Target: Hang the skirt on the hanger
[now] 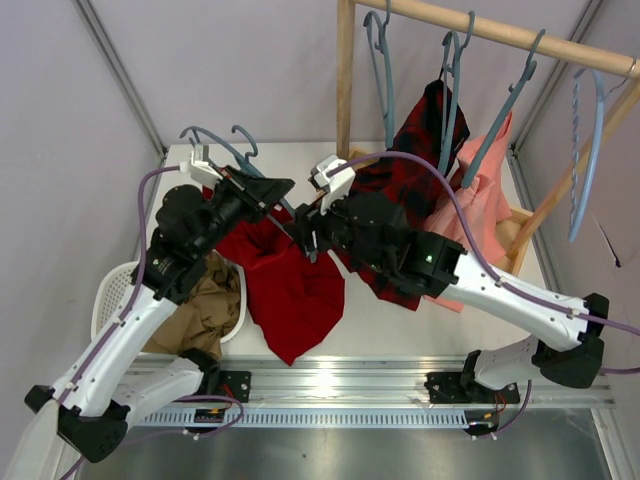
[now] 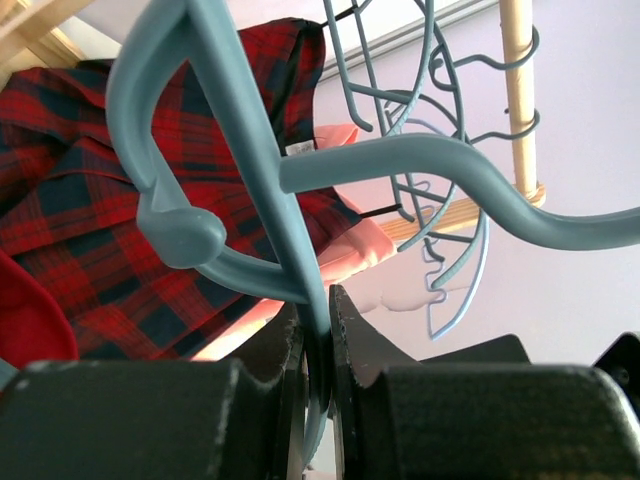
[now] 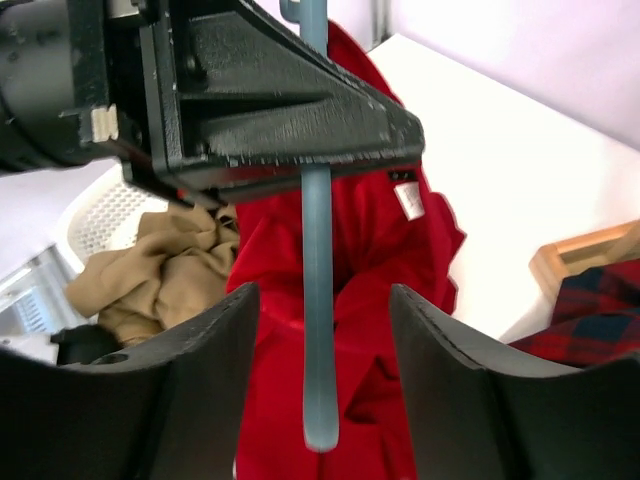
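The grey-blue hanger is pinched in my left gripper, which is shut on its thin stem with the hook curling just above the jaws. The bright-red skirt hangs and spreads on the table below both grippers; its top is hidden behind them. My right gripper faces the left one. In the right wrist view its jaws stand open on either side of the hanger's arm, not touching it, with the skirt behind.
A white basket at the left holds a tan-brown garment. The wooden rack at the back right carries several hangers, a red-and-black plaid garment, a pink garment and a paler blue hanger.
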Available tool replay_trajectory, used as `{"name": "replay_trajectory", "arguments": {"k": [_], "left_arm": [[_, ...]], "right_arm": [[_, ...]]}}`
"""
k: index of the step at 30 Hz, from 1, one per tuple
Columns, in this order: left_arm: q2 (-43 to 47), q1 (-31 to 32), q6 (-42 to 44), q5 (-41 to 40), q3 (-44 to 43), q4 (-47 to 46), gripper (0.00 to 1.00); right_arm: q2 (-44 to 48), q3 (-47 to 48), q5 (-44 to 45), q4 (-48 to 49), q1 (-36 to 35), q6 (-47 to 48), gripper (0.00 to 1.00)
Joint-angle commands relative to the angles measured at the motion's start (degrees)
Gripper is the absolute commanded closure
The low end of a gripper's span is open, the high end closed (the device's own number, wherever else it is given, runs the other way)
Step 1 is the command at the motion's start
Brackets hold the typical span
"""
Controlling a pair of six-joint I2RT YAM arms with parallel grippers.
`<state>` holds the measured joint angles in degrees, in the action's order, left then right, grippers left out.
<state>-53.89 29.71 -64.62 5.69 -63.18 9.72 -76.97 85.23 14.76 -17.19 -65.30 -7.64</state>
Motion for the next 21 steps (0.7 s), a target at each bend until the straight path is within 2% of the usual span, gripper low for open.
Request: {"name": "replay_trajectory", "arguments": {"k": [1, 5, 10, 13, 15, 19, 21], "left_arm": [[-0.60, 0.26, -3.13, 2.04, -3.88, -4.62, 0.98], [-0.17, 0.17, -7.35, 3.27, -1.69, -6.72, 0.98], [1.24, 0.17, -13.15, 0.64, 0.77, -6.73, 0.98], [1.86, 0.26, -13.95, -0.50, -0.27, -6.03, 0.99], [1.86, 0.17, -14.30, -1.03, -0.80, -4.98, 0.98], [0.89, 0.17, -15.19, -0.07, -0.63, -5.49, 0.98], [0.02, 0.17, -14.40, 0.46, -1.07, -4.97, 0.97]], "right_arm": [[-1.60, 3.36, 3.86, 4.53, -0.09, 4.56, 0.42], [-2.39, 3.27, 4.22, 6.82, 0.70, 5.44, 0.48], [-3.89, 3.36, 4.48, 7.79, 1.57, 5.53, 0.58], [-4.50, 3.45, 4.66, 7.96, 2.19, 5.44, 0.68], [-4.85, 3.63, 4.13, 8.22, 2.45, 5.35, 0.70], [-5.47, 4.85, 4.57, 8.49, 2.54, 5.62, 1.00], [-5.73, 6.51, 5.88, 7.44, 2.72, 5.09, 1.00]]}}
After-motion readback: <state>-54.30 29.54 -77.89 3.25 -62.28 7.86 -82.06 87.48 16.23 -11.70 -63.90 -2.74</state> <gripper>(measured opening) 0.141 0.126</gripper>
